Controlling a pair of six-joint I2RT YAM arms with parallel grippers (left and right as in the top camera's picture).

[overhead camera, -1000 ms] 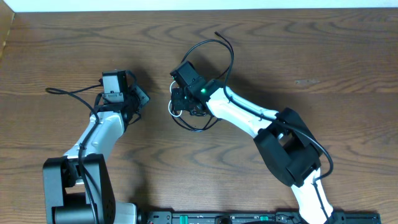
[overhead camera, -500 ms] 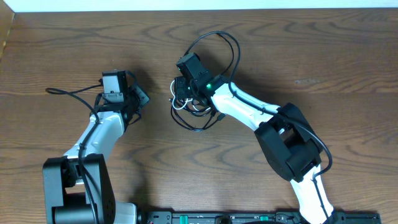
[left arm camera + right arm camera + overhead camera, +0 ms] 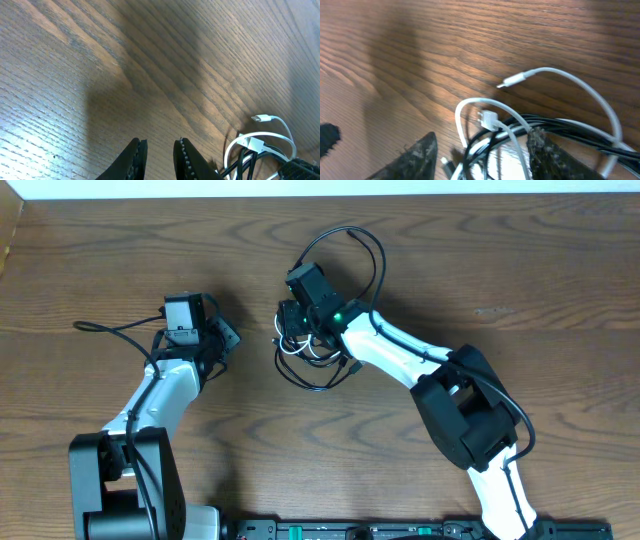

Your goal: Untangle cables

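The cables [image 3: 318, 352] lie in one tangled heap near the middle of the tabletop [image 3: 520, 270]. The right hand [image 3: 481, 137] stands over the heap with its jaws wide, and the white cable [image 3: 570, 80] and the black cables [image 3: 570, 131] lie between and just before its fingers, not gripped. The left hand [image 3: 159, 155] is to the left of the heap and apart from it, with narrow jaws that leave only a small gap and hold nothing.
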